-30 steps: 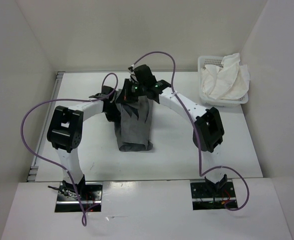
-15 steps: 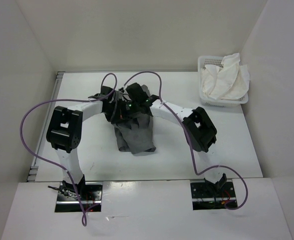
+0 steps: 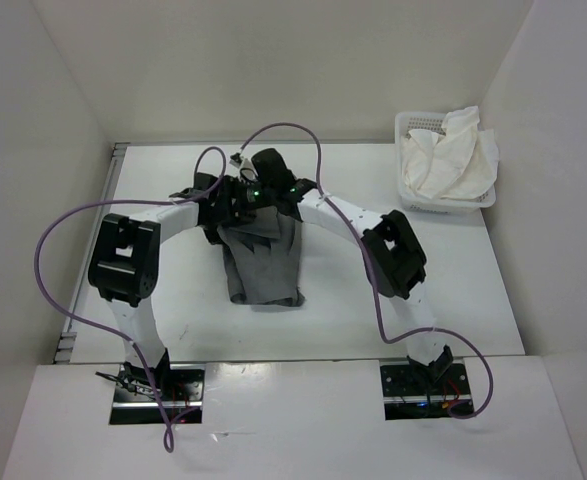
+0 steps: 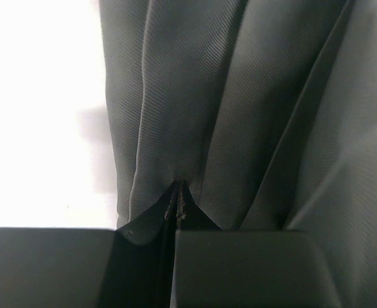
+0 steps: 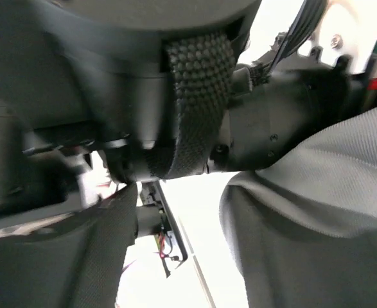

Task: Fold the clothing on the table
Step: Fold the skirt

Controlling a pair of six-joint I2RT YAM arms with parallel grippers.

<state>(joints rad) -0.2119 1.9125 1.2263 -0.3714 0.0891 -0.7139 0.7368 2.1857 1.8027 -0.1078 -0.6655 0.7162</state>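
left pincer (image 4: 177, 200) is clamped shut on a pleat of the clothing (image 3: 263, 265), likely anchoring its far end for folding; right pincer (image 3: 261, 192) sits beside it, partly open, can't tell whether its fingers are moving

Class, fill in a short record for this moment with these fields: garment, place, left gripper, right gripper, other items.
garment: dark grey clothing, wrinkled, gathered into a long narrow heap
place: middle of the white table, with its far end under both grippers
left gripper: shut, pinching a fold of the clothing
right gripper: over the clothing's far end, close beside the left one; partly open; cannot tell whether its fingers are moving
other items: white slotted basket holding a white cloth, at the far right corner
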